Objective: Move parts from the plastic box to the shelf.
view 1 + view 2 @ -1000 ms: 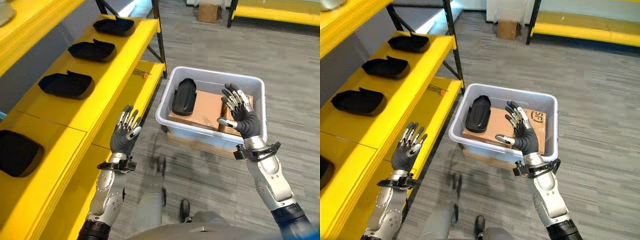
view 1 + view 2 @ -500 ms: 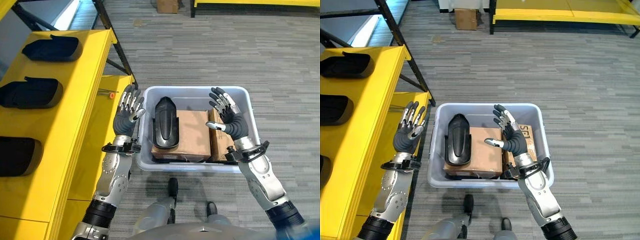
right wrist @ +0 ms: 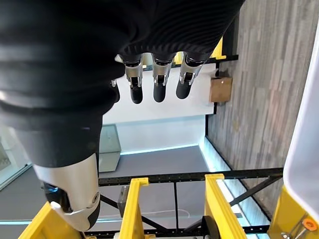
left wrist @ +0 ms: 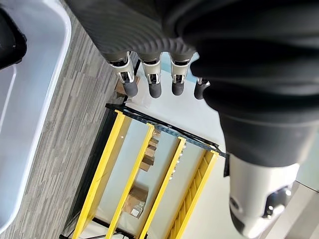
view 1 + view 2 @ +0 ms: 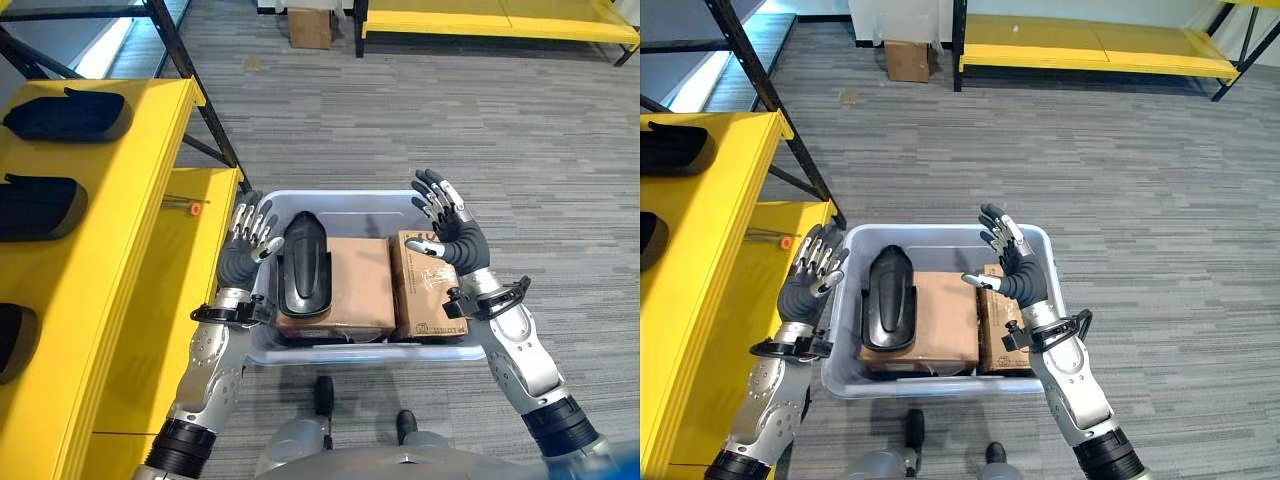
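I held both hands open, left hand (image 5: 246, 247) and right hand (image 5: 447, 227) flanking the plastic box (image 5: 352, 202), ready for the black part (image 5: 303, 265) lying on cardboard between them.

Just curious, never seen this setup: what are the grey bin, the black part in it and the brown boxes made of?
The bin looks like pale, slightly see-through plastic with a smooth rim. The black part seems moulded plastic with a faint sheen. The brown boxes look like matte cardboard, one with printed marks.
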